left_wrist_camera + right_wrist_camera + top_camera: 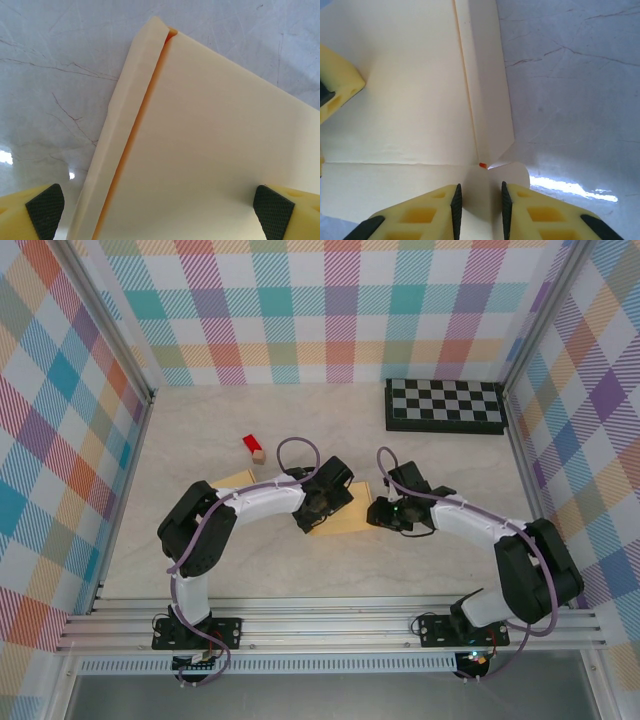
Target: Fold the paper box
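The paper box (345, 520) lies flat on the table as a cream sheet with creased flaps, partly hidden under both grippers. My left gripper (322, 502) hovers over its left part, open wide, with the broad panel (210, 150) and a folded side strip (125, 120) between its fingers (45, 205). My right gripper (385, 512) is at the sheet's right edge. Its fingers (455, 202) stand a narrow gap apart, with a rounded tab (485, 185) between them, not pinched. A long side flap (485, 90) lies folded over just ahead. The left gripper's finger (335, 82) shows at the left edge.
A red block (251, 444) with a small tan block beside it lies left of the sheet at the back. A black-and-white checkerboard (445, 405) sits at the back right. Plaid walls close in the table on three sides.
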Available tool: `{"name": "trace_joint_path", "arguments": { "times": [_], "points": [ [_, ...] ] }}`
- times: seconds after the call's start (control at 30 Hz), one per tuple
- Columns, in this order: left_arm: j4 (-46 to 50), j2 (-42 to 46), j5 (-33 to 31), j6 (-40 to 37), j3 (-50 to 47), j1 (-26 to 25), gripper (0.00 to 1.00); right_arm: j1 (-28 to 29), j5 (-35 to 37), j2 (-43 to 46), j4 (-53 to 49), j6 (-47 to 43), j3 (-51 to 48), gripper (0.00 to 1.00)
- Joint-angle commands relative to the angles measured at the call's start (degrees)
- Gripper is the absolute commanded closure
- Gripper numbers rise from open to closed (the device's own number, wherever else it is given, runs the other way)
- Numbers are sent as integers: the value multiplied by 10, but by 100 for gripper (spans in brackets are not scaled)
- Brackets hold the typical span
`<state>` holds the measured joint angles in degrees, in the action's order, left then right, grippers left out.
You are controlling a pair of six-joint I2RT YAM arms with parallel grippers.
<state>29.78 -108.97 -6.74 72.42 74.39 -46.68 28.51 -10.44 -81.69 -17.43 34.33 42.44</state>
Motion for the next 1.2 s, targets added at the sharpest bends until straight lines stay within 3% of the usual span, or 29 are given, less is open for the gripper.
{"name": "trace_joint_path", "arguments": {
  "times": [0.0, 0.37, 0.7, 0.97, 1.17],
  "points": [
    [25, -26, -4, 11, -16, 4, 0, 0, -85, 16, 20, 31, -14, 58],
    [24, -26, -8, 19, -20, 4, 0, -8, -106, 24, 25, 37, -44, 49],
    [16, -33, 4, 26, -23, 4, 0, -10, -184, -5, 132, 90, -59, 55],
    [15, -34, 4, 27, -24, 4, 0, -14, -178, 5, 138, 101, -70, 83],
    [16, -35, 2, 25, -22, 4, 0, -15, -140, 19, 107, 82, -72, 93]
  ]
}}
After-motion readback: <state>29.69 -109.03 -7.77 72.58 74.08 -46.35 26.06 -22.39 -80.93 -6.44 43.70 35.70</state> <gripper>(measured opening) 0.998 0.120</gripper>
